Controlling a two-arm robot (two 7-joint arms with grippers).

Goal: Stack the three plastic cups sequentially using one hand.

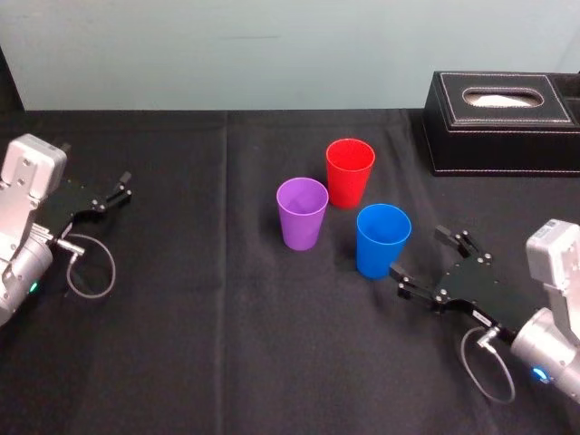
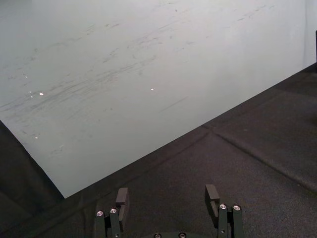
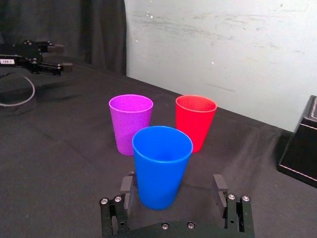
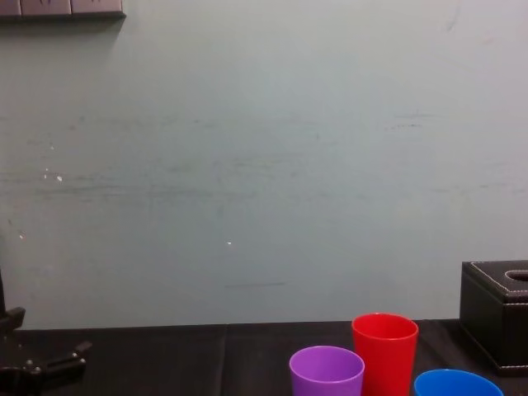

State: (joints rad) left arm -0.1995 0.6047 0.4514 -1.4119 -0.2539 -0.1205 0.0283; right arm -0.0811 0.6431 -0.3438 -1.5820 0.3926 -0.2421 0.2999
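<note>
A: Where to begin?

B: With the blue cup (image 1: 382, 237), upright on the surface (image 1: 227, 362) and nearest the right gripper (image 1: 417, 252). Jaws spread wide, holding nothing, mouth facing the cup's wall from just beside it.

A: And the other two?

B: Purple cup (image 1: 302, 213) just left of the blue, red cup (image 1: 350, 172) behind and between them. All rim-up, close together, not touching.

A: Best way to take hold?

B: Ease forward to centre the cup between the jaws, then close gently around mid-height. Smooth tapered plastic, so probably quick to squash or slip under a hard pinch. Lift straight up, well above the purple rim, before crossing over. Lower squarely into the next cup's mouth and release only once seated.

A: Left gripper (image 2: 167, 193)?

B: Parked at the far left of the surface, jaws apart, empty. Leave there. Stay clear of the black box (image 1: 503, 122) at the back right too.
</note>
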